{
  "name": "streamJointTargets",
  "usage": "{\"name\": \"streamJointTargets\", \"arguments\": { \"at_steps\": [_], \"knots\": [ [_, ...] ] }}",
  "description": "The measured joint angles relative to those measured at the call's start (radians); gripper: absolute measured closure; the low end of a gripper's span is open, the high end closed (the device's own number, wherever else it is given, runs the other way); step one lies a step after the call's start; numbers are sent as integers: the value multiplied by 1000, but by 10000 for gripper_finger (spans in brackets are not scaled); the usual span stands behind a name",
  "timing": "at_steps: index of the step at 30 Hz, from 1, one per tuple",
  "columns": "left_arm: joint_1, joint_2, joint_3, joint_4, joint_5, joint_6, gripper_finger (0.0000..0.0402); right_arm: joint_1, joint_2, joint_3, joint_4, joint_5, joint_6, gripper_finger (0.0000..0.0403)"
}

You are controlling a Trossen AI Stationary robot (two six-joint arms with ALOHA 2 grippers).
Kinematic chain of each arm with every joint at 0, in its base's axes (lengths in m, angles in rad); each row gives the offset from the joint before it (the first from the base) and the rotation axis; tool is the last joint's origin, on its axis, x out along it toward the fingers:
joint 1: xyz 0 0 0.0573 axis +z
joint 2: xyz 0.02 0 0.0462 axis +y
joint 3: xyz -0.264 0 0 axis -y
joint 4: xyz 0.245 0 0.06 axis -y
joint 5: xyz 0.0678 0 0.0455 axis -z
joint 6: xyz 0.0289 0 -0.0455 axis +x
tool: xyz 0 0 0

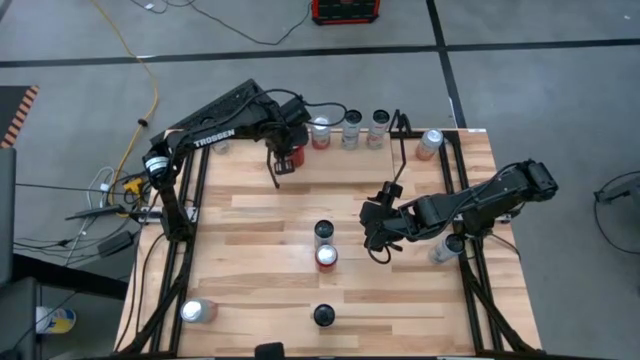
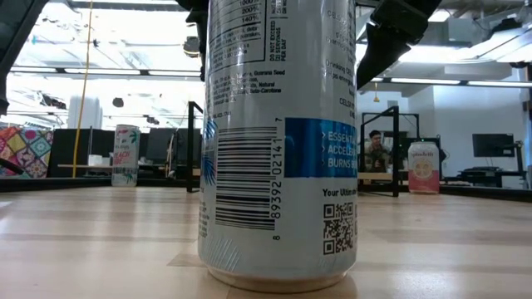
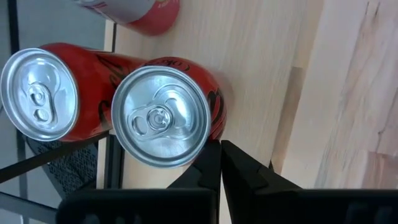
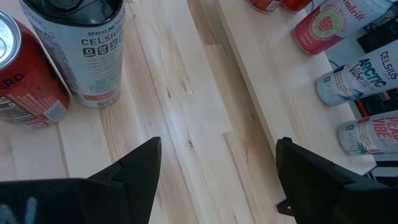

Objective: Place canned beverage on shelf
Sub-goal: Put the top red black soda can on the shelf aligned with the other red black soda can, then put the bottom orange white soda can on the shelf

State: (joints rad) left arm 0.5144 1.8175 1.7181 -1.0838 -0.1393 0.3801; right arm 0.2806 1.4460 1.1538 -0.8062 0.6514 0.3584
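Right claw [image 1: 381, 238], released and empty, hovers just beside two upright cans [image 1: 325, 246] on the bench [image 1: 260, 270], close to the shelf [image 1: 345, 140]; rigid, smooth, probably heavy, best grasped mid-wall; left claw [image 1: 284, 163] clenched.

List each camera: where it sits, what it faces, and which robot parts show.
High: overhead, straight down on table; both arms, shelf.
Low: table height, facing a white can up close; arm parts above.
Left wrist: over red cans; left claw shut.
Right wrist: facing table; right claw open, near Celsius can.
Shared: Celsius can also shows from overhead.
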Motion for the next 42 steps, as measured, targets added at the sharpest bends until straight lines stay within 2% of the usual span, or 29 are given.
{"name": "streamJointTargets", "arguments": {
  "at_steps": [3,8,12,14,16,21,25,28,33,38,42],
  "knots": [
    [-14,-11,19,-47,28,-28,401,0,0,0,0,0,0,112],
    [-82,-94,33,-77,139,-110,401,0,0,0,0,0,0,112],
    [-192,-179,10,-42,247,-194,401,0,0,0,0,-5,4,112],
    [-268,-223,-22,-1,263,-222,401,0,0,0,0,-20,12,112],
    [-350,-262,-65,36,237,-243,401,0,0,0,0,-31,25,112],
    [-522,-353,-208,131,96,-322,401,0,0,0,-1,-81,61,112],
    [-608,-423,-362,262,70,-406,401,0,0,0,0,-184,90,112],
    [-658,-478,-479,354,47,-464,401,0,0,0,8,-281,95,112],
    [-724,-583,-647,471,-49,-542,401,16,0,10,14,-341,143,112],
    [-750,-684,-786,585,-135,-566,401,51,0,65,9,-355,150,112],
    [-744,-741,-888,737,-201,-509,401,43,-1,185,-176,-302,162,112]
  ]
}}
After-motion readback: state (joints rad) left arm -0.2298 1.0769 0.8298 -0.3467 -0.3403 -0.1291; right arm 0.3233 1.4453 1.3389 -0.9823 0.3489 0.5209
